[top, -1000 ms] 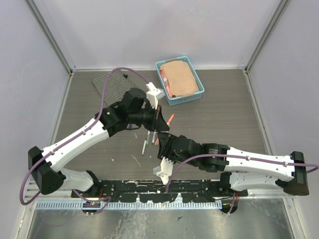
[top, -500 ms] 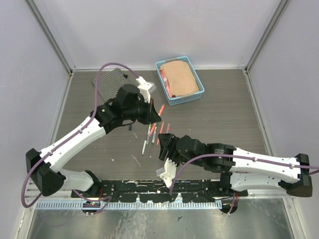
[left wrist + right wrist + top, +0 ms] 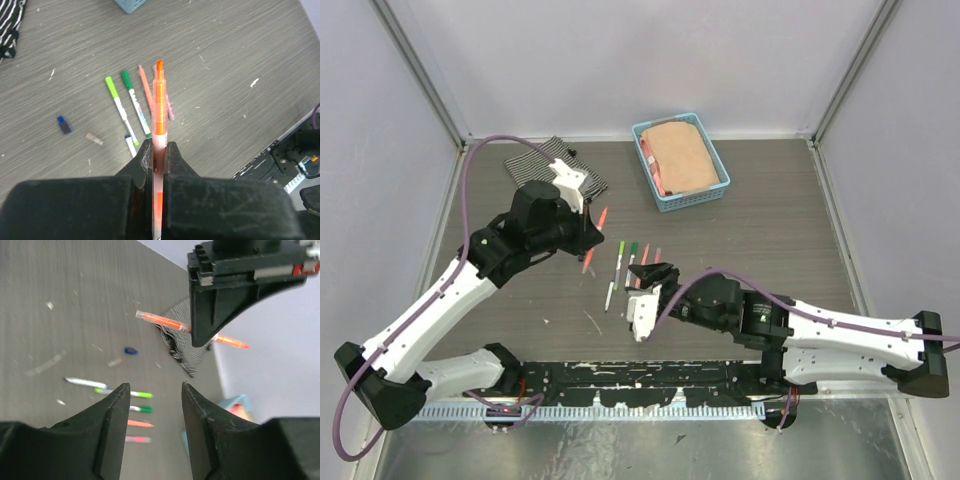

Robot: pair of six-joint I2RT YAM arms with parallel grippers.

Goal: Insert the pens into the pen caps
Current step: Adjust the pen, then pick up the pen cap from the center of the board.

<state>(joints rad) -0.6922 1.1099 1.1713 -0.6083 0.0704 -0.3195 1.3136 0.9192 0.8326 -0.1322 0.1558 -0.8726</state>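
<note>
My left gripper (image 3: 158,150) is shut on an uncapped orange pen (image 3: 159,107), held above the table with the tip pointing away. From above, this pen (image 3: 600,222) juts from the left gripper (image 3: 586,240). Flat below lie a light-green-capped pen (image 3: 120,111), a dark-green-capped pen (image 3: 135,104), a slim orange pen (image 3: 145,89) and a pink one (image 3: 170,109). A white pen with a blue end (image 3: 130,145) lies nearer. A dark blue pen cap (image 3: 63,125) and a pale cap (image 3: 93,139) lie to their left. My right gripper (image 3: 658,275) hovers open and empty beside the row (image 3: 142,409).
A blue basket (image 3: 688,201) holding a tan cloth stands at the back, right of centre. A striped black-and-white cloth (image 3: 533,166) lies at the back left. Both arms' bases and a cable rail run along the near edge.
My left arm has swung left and back, carrying the orange pen away from the row. My right gripper has opened and shifted slightly, covering the near ends of some pens on the table.
</note>
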